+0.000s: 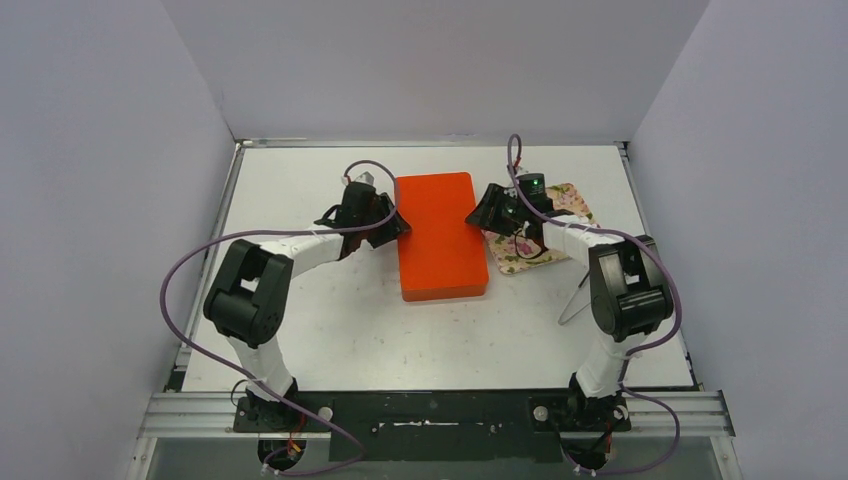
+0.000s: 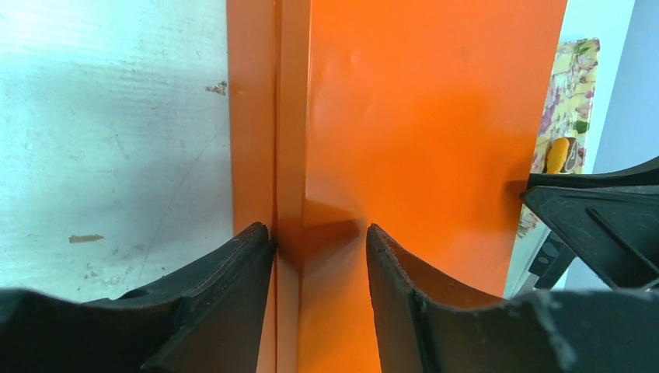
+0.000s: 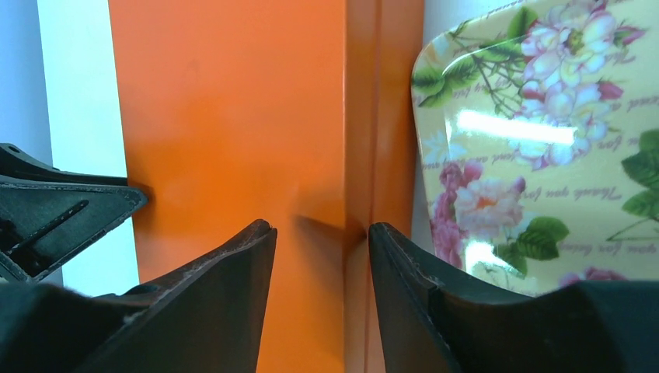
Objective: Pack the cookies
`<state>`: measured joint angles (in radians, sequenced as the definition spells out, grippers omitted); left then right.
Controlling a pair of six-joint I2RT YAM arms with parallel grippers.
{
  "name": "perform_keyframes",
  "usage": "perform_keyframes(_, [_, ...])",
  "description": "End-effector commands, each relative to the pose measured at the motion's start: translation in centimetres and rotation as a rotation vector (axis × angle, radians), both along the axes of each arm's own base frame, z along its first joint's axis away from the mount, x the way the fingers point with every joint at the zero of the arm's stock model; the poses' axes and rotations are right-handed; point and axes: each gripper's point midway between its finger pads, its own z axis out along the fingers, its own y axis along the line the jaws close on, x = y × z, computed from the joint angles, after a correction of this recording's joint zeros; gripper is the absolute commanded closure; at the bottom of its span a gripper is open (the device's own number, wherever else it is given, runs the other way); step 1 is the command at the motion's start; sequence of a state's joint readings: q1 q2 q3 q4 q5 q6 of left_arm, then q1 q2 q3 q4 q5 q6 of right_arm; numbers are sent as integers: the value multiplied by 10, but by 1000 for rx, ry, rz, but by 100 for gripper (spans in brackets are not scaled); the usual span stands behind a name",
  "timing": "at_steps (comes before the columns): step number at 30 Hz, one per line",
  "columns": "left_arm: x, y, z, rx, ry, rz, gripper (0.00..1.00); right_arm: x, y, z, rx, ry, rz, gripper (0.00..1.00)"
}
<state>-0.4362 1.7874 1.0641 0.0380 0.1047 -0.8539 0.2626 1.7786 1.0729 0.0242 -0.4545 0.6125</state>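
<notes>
Flanking one orange box [image 1: 441,236]: left gripper [image 1: 400,226], right gripper [image 1: 474,215]; one tray [image 1: 572,198].

Looks like a robotics lab test cell tbh: plain white walls [image 1: 430,60] boxing in a scuffed table [image 1: 330,330], robot arms [image 1: 245,300] bolted by an alu rail [image 1: 200,415] w/ loose purple cables [image 1: 170,290].

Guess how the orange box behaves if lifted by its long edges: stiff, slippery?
Probably stiff: the orange box has flat faces and straight, crisp edges. Likely slippery: its glossy surface shows reflections near the left gripper and right gripper. The seam along its side suggests a lid that might lift off alone.
</notes>
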Motion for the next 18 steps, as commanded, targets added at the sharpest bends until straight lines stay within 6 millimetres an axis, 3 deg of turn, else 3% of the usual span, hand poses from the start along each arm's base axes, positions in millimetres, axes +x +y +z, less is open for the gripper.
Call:
perform_keyframes(1, [21, 4, 7, 42, -48, 4, 55, 20, 2, 9, -6, -42, 18, 52])
perform_keyframes(7, [30, 5, -6, 74, -29, -5, 55, 26, 7, -4, 1, -9, 38, 53])
perform_keyframes(11, [30, 8, -20, 101, 0, -12, 55, 22, 10, -21, 16, 43, 53, 59])
perform_keyframes(14, [22, 10, -36, 125, 52, -34, 55, 8, 15, -35, 35, 98, 71, 63])
perform_keyframes(18, [6, 12, -50, 135, 95, -75, 56, -25, 30, -44, 59, 153, 127, 64])
